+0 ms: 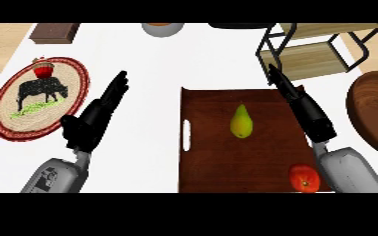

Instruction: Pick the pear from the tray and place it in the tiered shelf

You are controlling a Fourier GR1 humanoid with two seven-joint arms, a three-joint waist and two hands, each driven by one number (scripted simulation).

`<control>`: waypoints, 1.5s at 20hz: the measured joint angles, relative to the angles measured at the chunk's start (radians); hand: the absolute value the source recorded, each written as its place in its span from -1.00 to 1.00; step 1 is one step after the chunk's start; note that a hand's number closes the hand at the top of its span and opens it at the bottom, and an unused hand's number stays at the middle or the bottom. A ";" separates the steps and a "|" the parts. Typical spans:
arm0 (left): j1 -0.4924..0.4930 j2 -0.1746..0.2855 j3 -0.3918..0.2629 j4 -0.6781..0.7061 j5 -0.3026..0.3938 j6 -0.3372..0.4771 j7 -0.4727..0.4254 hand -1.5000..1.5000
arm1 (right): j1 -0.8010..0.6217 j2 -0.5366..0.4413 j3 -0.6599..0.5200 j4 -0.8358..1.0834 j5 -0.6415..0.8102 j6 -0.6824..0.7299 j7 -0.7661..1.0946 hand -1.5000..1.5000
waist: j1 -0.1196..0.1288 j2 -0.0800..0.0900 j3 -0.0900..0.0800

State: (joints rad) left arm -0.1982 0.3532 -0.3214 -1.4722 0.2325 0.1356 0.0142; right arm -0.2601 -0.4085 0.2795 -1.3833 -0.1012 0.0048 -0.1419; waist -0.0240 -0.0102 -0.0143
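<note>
Fingers straight, pear on tray

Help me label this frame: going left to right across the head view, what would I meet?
In order: plate → left hand → pear → right hand → bowl.

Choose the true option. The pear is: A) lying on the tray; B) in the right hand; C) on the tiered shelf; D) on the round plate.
A: the pear lies on the tray, apart from the open right hand.
</note>
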 measured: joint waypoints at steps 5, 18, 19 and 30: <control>0.015 0.012 0.075 -0.035 -0.017 0.076 -0.001 0.00 | -0.070 0.083 -0.092 0.068 -0.136 0.009 0.074 1.00 | 0.042 0.009 0.011; 0.091 0.014 0.190 -0.128 -0.016 0.192 0.058 0.00 | -0.175 0.076 -0.363 0.242 -0.430 0.126 0.208 -1.00 | 0.036 0.010 0.015; 0.091 0.016 0.193 -0.134 -0.015 0.194 0.068 0.00 | -0.185 0.045 -0.353 0.236 -0.429 0.162 0.235 -1.00 | 0.035 0.010 0.015; 0.076 0.009 0.198 -0.137 -0.031 0.201 0.085 0.00 | -0.350 -0.199 -0.107 0.111 -0.200 0.375 0.518 -1.00 | 0.037 0.009 0.012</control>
State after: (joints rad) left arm -0.1220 0.3623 -0.1233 -1.6097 0.2013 0.3363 0.0990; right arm -0.6099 -0.6077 0.1721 -1.2725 -0.3013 0.3797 0.3762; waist 0.0132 -0.0015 -0.0023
